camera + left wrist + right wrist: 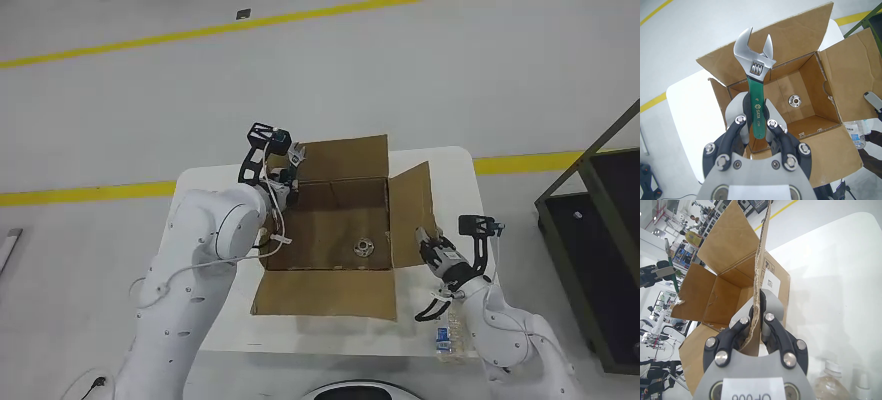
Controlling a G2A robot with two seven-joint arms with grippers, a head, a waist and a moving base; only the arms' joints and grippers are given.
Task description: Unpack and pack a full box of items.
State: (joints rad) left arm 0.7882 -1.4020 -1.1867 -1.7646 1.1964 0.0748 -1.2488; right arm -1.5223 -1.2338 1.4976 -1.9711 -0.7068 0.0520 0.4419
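left gripper (pixel 755 111) clenched on wrench (pixel 755 62) handle, head up above the box (pixel 821 91) corner | right gripper (pixel 759 306) pinching side flap (pixel 756 291), likely keeping box open and steady

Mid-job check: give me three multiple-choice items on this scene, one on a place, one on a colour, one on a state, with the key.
1. Where does the round metal part lie?
A) on the floor of the box
B) on the bare table
C) on the room's floor

2. What colour is the handle of the wrench held in the left gripper?
A) red
B) green
C) yellow

3. How is the right gripper?
A) open in the air
B) shut on a bottle
C) shut on a box flap

Key:
1 A, the part rests on the box's bottom in the left wrist view.
2 B, the grip is green below the steel head.
3 C, it clamps the flap's ragged edge.
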